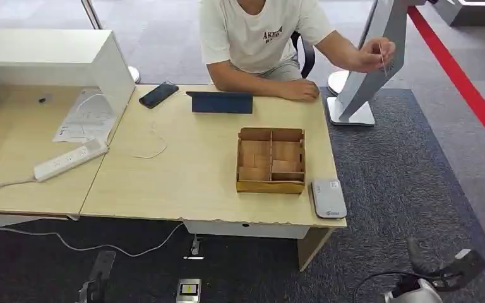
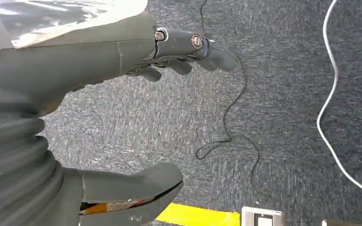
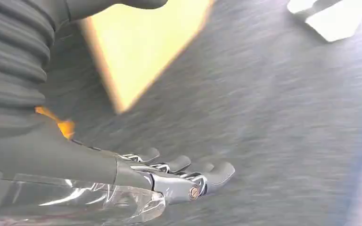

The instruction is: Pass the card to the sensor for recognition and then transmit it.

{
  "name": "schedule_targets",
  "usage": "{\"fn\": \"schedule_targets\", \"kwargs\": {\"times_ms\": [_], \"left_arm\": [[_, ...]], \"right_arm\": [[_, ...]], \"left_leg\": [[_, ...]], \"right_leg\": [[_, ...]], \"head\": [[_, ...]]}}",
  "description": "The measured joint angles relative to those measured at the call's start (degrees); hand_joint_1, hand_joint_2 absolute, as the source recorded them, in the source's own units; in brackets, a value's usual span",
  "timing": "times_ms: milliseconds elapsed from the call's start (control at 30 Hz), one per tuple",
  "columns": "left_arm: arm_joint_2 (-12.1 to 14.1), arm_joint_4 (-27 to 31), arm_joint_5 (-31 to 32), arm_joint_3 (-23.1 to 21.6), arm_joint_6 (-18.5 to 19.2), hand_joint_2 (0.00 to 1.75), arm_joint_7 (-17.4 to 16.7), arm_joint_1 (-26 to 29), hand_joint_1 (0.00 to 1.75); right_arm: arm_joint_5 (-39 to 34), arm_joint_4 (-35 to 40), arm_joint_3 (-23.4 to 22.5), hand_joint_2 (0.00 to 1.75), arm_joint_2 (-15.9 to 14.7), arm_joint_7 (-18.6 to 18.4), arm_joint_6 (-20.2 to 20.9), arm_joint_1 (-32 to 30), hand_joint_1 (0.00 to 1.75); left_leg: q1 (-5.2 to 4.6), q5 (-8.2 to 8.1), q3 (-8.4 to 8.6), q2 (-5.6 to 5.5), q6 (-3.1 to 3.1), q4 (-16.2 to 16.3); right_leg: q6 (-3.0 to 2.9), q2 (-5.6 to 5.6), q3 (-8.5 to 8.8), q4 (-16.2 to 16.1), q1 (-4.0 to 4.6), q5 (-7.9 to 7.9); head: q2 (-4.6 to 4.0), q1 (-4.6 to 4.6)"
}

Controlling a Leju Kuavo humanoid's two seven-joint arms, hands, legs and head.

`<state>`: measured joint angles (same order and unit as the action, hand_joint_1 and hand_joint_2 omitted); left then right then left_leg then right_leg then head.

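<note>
both hands (image 2: 169, 117) (image 3: 169, 174) empty, fingers spread over carpet (image 2: 287, 94).

The card (image 1: 383, 60) in the person's hand (image 1: 374, 55) is too thin to read. The right wrist view is motion-blurred. The picture's top edge cuts the person's head.

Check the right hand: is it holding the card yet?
No. The right hand hangs open over the carpet; the person's hand pinches a thin card-like thing.
</note>
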<state>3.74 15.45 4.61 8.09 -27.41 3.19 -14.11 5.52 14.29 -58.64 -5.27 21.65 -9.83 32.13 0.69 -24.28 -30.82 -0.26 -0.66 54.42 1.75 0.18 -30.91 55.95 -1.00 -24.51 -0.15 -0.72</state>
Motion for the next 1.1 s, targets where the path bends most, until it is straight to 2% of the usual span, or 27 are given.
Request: {"fn": "schedule_targets", "kwargs": {"times_ms": [100,167,300,433,533,733,967,1033,1067,1100], "left_arm": [[0.1,0.0,-0.2,0.0,0.0,1.75,0.0,0.0,0.0],[0.1,0.0,-0.1,-0.1,0.1,1.75,-0.2,0.0,0.0],[0.3,0.0,-0.1,-0.4,0.2,1.75,-0.5,0.0,0.0],[0.5,0.0,-0.2,-1.1,0.8,1.75,-0.7,-0.1,0.0],[0.7,0.0,-0.2,-1.4,0.9,1.75,-1.0,-0.1,0.0],[0.8,0.0,-0.3,-1.5,1.0,1.75,-1.4,-0.1,0.0],[0.9,0.0,-0.3,-1.5,1.0,1.75,-1.4,-0.1,0.0],[0.9,0.0,-0.2,-1.6,1.2,1.75,-1.4,-0.1,0.0],[0.9,0.0,-0.1,-1.7,1.3,1.75,-1.4,-0.1,0.0],[0.8,0.0,0.7,-2.7,1.7,1.75,-2.5,-0.2,0.0]], "right_arm": [[-8.7,3.2,2.8,1.75,0.0,1.1,-2.3,1.9,0.0],[-16.3,6.3,5.9,1.75,0.0,1.1,-5.6,2.1,0.0],[-29.2,16.9,15.0,1.75,-1.0,-1.1,-15.4,0.6,0.0],[-33.1,29.0,24.5,1.75,-2.1,-2.5,-23.9,-1.4,0.0],[-32.0,38.1,30.6,1.75,-2.5,-3.1,-27.2,-3.3,0.0],[-26.1,52.3,40.9,1.75,-2.5,-3.6,-26.2,-4.8,0.0],[-25.9,52.5,41.2,1.75,-2.5,-3.6,-26.1,-4.8,0.0],[-23.0,55.3,44.0,1.75,-2.4,-3.1,-24.9,-5.1,0.0],[-19.0,58.1,47.6,1.75,-2.4,-2.5,-23.7,-5.4,0.0],[0.8,61.9,57.9,1.75,-2.3,-6.7,-17.2,-5.3,0.0]], "left_leg": [[0.0,0.0,0.02,-0.05,0.0,0.0],[-0.01,0.0,0.0,-0.11,0.0,0.1],[-0.08,-0.03,-0.02,-0.07,0.04,0.1],[-0.08,-0.04,0.0,-0.01,0.06,0.1],[-0.08,-0.03,-0.04,-0.05,0.06,0.1],[-0.06,-0.01,-0.03,-0.05,0.06,0.1],[-0.06,0.0,-0.03,-0.05,0.06,0.1],[-0.06,0.0,-0.04,-0.06,0.06,0.1],[-0.06,0.0,-0.06,-0.06,0.06,0.1],[-0.06,0.0,-0.1,-0.11,0.06,0.1]], "right_leg": [[0.0,-0.03,0.02,0.0,-0.01,0.0],[0.01,-0.11,0.01,0.0,-0.02,-0.01],[0.01,-0.1,-0.01,0.0,-0.08,-0.01],[0.02,-0.06,-0.02,0.0,-0.08,0.0],[0.04,-0.06,-0.02,0.0,-0.08,0.02],[0.04,-0.06,0.0,0.0,-0.06,0.02],[0.04,-0.06,0.0,0.0,-0.06,0.02],[0.04,-0.07,0.0,0.0,-0.06,0.01],[0.04,-0.07,0.0,0.0,-0.05,0.01],[0.04,-0.08,-0.02,0.0,-0.04,0.01]], "head": [[0.0,-0.02],[0.0,-0.02],[0.0,-0.04],[0.0,-0.02],[0.0,-0.04],[0.0,-0.04],[0.0,-0.04],[0.0,-0.04],[0.0,-0.04],[0.0,-0.04]]}}
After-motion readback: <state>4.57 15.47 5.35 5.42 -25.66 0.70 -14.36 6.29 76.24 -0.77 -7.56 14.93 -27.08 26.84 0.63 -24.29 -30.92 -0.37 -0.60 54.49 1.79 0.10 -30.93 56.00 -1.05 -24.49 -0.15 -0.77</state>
